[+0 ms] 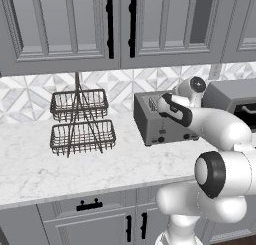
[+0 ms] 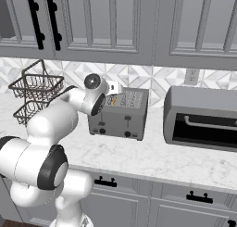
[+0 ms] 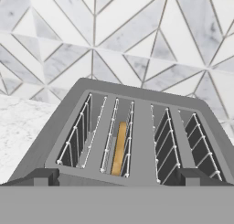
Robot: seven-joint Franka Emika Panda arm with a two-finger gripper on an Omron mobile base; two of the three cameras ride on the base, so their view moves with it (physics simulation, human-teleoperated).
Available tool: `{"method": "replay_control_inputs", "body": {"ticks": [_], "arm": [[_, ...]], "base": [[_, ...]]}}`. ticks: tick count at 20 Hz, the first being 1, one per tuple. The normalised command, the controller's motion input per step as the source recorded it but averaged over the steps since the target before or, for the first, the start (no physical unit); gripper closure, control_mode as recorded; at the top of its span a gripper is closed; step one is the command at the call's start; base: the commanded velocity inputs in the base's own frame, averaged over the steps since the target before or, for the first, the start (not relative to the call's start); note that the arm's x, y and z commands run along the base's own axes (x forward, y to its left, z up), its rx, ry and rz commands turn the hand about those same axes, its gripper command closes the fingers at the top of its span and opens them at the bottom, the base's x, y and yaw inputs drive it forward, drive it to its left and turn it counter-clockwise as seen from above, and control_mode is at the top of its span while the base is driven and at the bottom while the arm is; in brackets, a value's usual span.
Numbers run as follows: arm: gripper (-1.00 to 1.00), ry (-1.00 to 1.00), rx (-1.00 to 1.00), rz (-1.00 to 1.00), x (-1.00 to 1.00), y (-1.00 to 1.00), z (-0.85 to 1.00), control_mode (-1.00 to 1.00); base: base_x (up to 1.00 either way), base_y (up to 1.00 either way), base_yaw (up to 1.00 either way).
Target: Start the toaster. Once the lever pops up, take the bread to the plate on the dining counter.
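Note:
The grey toaster (image 3: pixel 141 141) lies right below my hand, its four slots pointing up at me. In the second slot from the left a tan slice of bread (image 3: pixel 119 147) sits sunk low between the wires. My gripper (image 3: pixel 119 178) hovers just above the near end of the toaster, open wide, nothing between its fingers (image 3: pixel 40 176). From the base, the toaster (image 1: pixel 162 126) (image 2: pixel 121 120) stands on the marble worktop against the tiled wall, with my wrist over its left end. The plate and the dining counter are out of view.
A larger toaster oven (image 2: pixel 201 117) (image 1: pixel 235 100) stands right of the toaster. A two-tier wire basket rack (image 1: pixel 80 121) (image 2: pixel 34 94) stands to its left. Grey wall cabinets (image 1: pixel 120 24) hang overhead. Bare marble worktop (image 1: pixel 75 169) lies in front.

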Motion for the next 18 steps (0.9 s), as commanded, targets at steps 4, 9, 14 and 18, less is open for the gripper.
{"method": "replay_control_inputs", "body": {"ticks": [4, 9, 14, 18], "arm": [[-1.00, 0.00, 0.00, 0.00, 0.00, 0.00, 0.00, -1.00], [-1.00, 0.00, 0.00, 0.00, 0.00, 0.00, 0.00, -1.00], [-1.00, 0.00, 0.00, 0.00, 0.00, 0.00, 0.00, -1.00], [-1.00, 0.00, 0.00, 0.00, 0.00, 0.00, 0.00, -1.00]], "base": [[0.00, 0.00, 0.00], [0.00, 0.00, 0.00], [0.00, 0.00, 0.00], [0.00, 0.00, 0.00]]}}
